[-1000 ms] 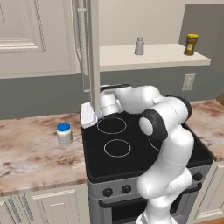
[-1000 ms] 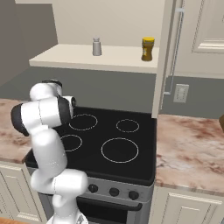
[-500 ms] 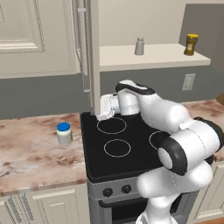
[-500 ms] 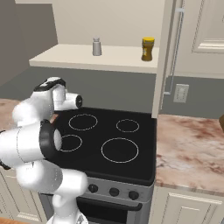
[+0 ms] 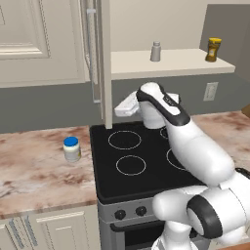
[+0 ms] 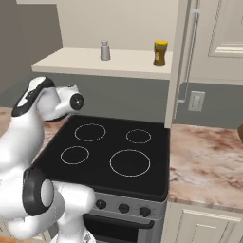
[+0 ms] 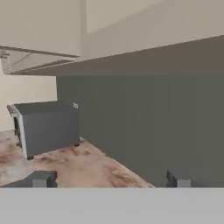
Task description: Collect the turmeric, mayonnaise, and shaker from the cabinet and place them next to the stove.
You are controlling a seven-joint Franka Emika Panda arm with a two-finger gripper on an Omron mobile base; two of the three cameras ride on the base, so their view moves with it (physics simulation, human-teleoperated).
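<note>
Since the earlier frames the arm has swung from the left edge of the cooktop toward the back of it, and the hand now sits higher and nearer the wall; the jars have not shifted. The gripper (image 7: 111, 179) is empty, its two dark fingertips (image 7: 40, 178) spread wide apart at the bottom of the hand view, pointing at the grey wall (image 7: 144, 122) below the shelf. In the left base view the white hand hangs over the rear of the stove (image 5: 141, 161), just right of the open cabinet door (image 5: 103, 63).

Below and in front of the hand, the black glass with its white ring burners lies bare. The mayonnaise (image 5: 72, 149), the white jar with the blue lid, stands on the marbled counter (image 5: 39, 171) well to the left of the gripper and lower, just beside the stove's left edge. The shaker (image 5: 156, 51) stands on the beige shelf board of the cabinet (image 5: 171, 63), above the gripper and slightly to its right. The turmeric (image 5: 213, 50) stands on the same board, further right, well apart from the shaker and from the hand. A grey box-shaped appliance (image 7: 46, 127) sits on the counter to the left in the hand view.
</note>
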